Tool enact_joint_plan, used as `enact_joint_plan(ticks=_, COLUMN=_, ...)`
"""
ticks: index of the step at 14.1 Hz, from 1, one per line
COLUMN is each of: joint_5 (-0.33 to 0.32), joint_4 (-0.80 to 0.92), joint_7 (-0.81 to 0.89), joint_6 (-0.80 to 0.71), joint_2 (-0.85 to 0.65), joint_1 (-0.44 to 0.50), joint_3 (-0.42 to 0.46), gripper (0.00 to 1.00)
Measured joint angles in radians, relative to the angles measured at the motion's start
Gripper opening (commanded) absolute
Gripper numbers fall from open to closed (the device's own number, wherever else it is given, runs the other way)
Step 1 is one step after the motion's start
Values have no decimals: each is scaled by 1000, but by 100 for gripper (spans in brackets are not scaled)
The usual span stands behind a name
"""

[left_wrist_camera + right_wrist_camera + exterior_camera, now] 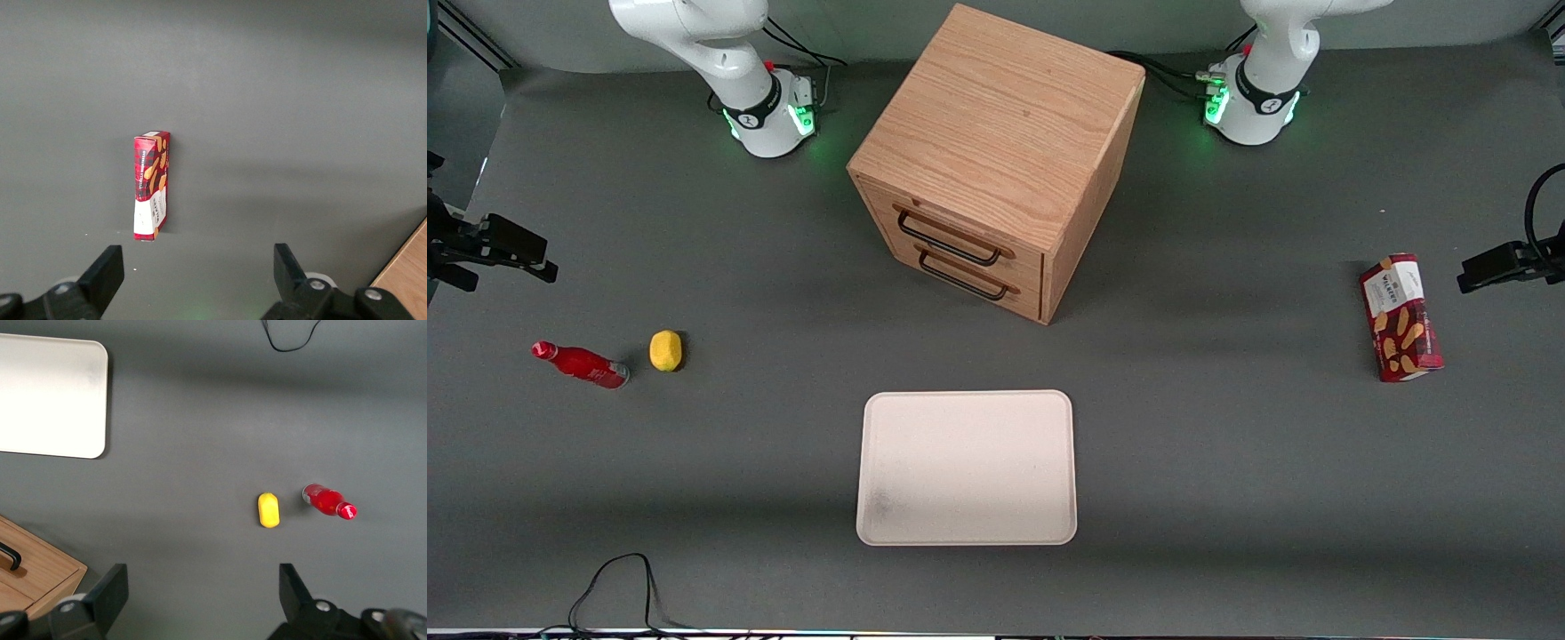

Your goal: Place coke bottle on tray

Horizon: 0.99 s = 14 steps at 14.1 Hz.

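The coke bottle (580, 364) is a small glossy red bottle lying on its side on the grey table toward the working arm's end, beside a yellow lemon (665, 349). It also shows in the right wrist view (328, 501). The cream-white tray (967, 467) lies flat and bare, nearer the front camera than the wooden drawer cabinet; two corners show in the right wrist view (50, 397). My right gripper (202, 579) hangs high above the table, open and empty, well apart from the bottle. It shows in the front view.
The lemon (268, 510) lies close beside the bottle's base. A wooden cabinet (996, 160) with two drawers stands mid-table. A red snack box (1400, 317) lies toward the parked arm's end. A black cable (618, 591) loops at the table's front edge.
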Motion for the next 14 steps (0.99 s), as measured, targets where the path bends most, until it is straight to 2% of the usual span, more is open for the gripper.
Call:
enact_joint_plan(ticks=6, joint_5=-3, joint_4=1, joint_7=0, joint_6=-3, joint_2=0, joint_1=-9, joint_3=7, gripper=100)
enact_joint_plan(ticks=8, joint_5=-31, joint_4=3, joint_7=-6, joint_6=-2, joint_2=1, joint_1=-11, joint_3=2, gripper=100)
enact_joint_plan(ticks=10, joint_5=-43, joint_4=3, joint_7=-58, joint_6=3, joint_2=8, joint_1=-14, joint_3=-45, gripper=100)
enact_joint_plan(ticks=14, joint_5=-35, joint_4=3, joint_7=-297, joint_6=64, joint_2=44, joint_1=-26, joint_3=-214, gripper=100)
